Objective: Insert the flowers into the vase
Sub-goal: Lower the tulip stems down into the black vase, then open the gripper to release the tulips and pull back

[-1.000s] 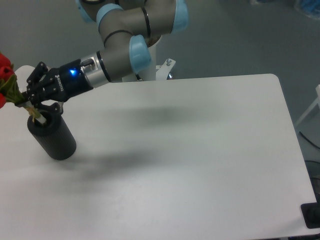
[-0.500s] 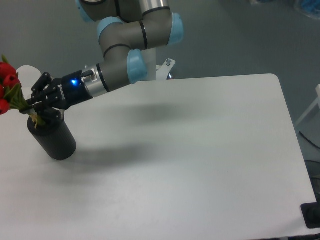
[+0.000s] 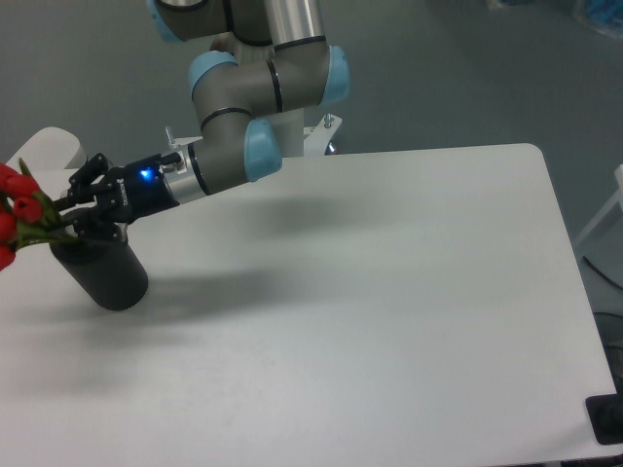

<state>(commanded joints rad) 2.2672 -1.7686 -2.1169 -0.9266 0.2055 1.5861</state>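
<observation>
The flowers [image 3: 17, 219], red tulip buds on green stems, stand with their stems in the top hole of the black vase [image 3: 105, 272] at the table's left edge. The bunch leans far out to the left, with the buds beyond the vase's rim. My gripper [image 3: 70, 216] lies almost level just above the vase's top. Its fingers [image 3: 86, 175] look spread apart on either side of the stems, no longer pinching them. The lower ends of the stems are hidden inside the vase.
The white table [image 3: 370, 292] stretches to the right and front of the vase. The arm's base [image 3: 316, 136] stands behind the table's back edge. A dark object [image 3: 608, 418] sits at the front right corner.
The gripper has swung lower and flatter over the vase. The flowers have dropped and tipped left, their stems now in the vase, and the fingers have spread off the stems.
</observation>
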